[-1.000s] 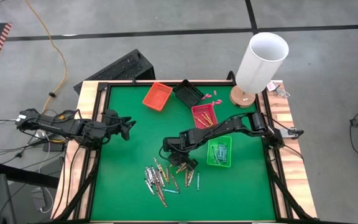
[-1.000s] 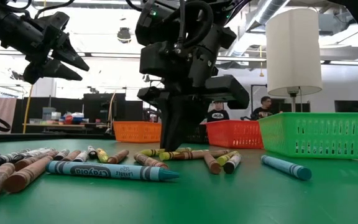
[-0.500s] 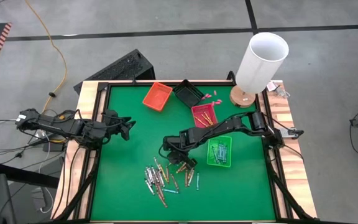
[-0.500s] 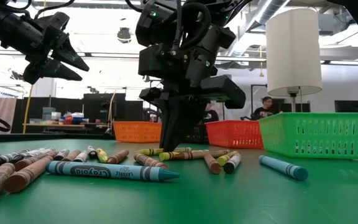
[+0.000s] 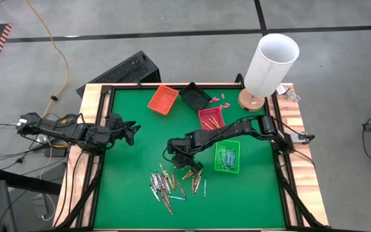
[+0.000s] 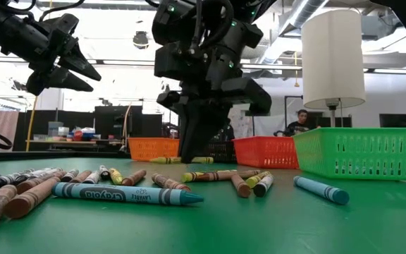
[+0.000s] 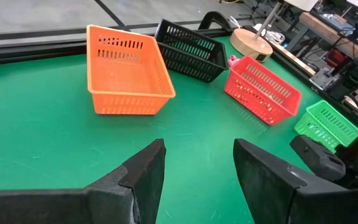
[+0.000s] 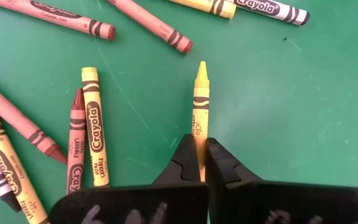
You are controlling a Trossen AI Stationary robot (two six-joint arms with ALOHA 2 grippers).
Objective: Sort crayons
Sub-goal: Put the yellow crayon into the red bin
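1. While my left gripper point(image 5: 134, 131) hangs idle above the table's point(image 5: 124, 187) left side, its jaws stand apart and empty; its wrist view looks across bare green to the orange tray point(image 7: 126, 74), black tray point(image 7: 191, 48), red tray point(image 7: 263, 90) and green tray point(image 7: 328, 123).
2. At the middle, my right gripper point(image 6: 192, 152) has just lifted. A moment ago its tips stood down among the crayons point(image 5: 169, 183); now they are clear of the table, closed on a yellow crayon point(image 8: 200, 102).
3. That means the pick has worked, I judge, and the carry to a tray comes next. Most crayons are unsorted in the loose pile near the front edge.
4. Only the right wrist view shows the grip plainly: the yellow crayon is pinched about its middle, point forward. The low view shows it point(image 6: 182, 159) level and off the cloth, which the high view hides under the arm.
5. Further right, the green tray point(image 5: 227, 158) already holds a few crayons.
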